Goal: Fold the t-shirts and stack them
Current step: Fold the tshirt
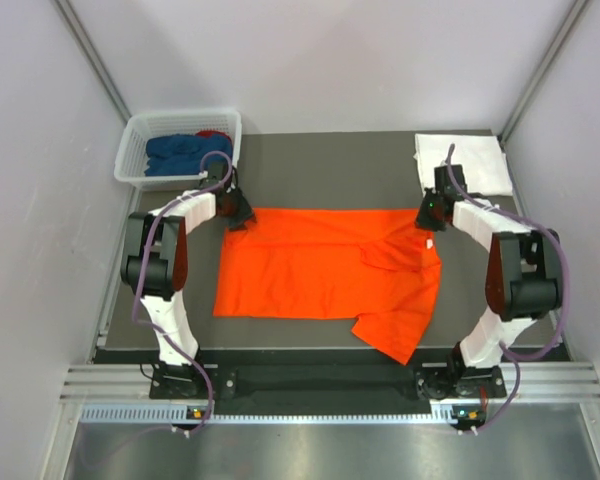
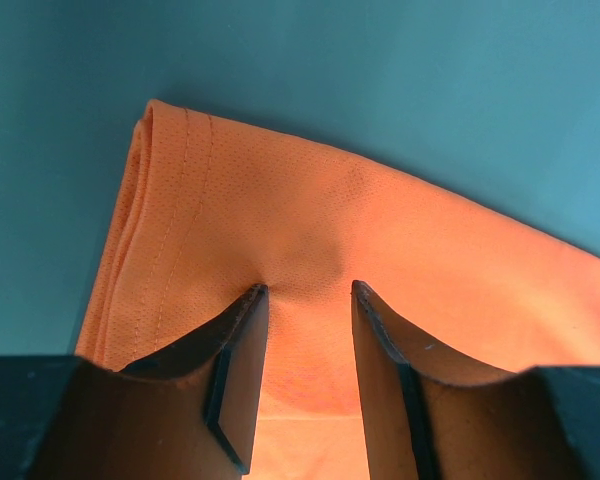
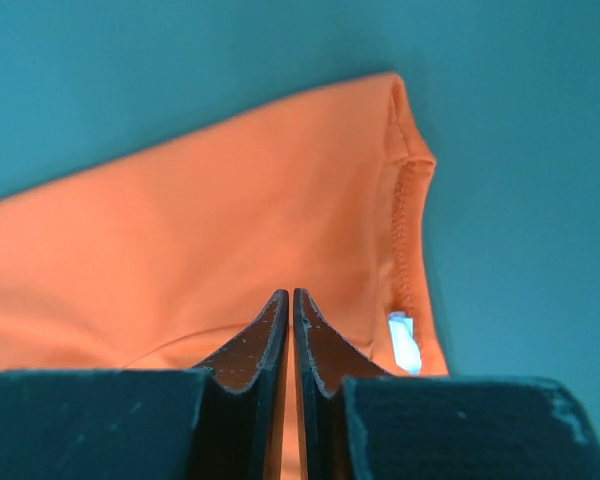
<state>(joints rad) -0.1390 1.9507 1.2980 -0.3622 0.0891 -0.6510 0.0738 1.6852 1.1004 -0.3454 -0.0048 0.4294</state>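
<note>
The orange shirt (image 1: 320,275) is lying flat on the desk (image 1: 320,170), its long axis running left to right. Our left end effector (image 2: 308,290) is resting spread on its far-left corner. Our right end effector (image 3: 292,295) is sitting pressed together on the far-right corner, and we are not seeing whether cloth is caught. Each arm is reaching its nearer corner

From above, the red cloth t-shirt (image 1: 213,134) is mostly buried behind the dark blue cloth t-shirt (image 1: 180,152) in the white plastic lattice basket (image 1: 132,150). The right arm (image 1: 480,225) covers an edge of the white cloth t-shirt (image 1: 480,160). Both wrist views crop the bright orange cloth t-shirt (image 2: 380,250); whether the right fingers (image 3: 260,350) pinch cloth is unclear.
</note>
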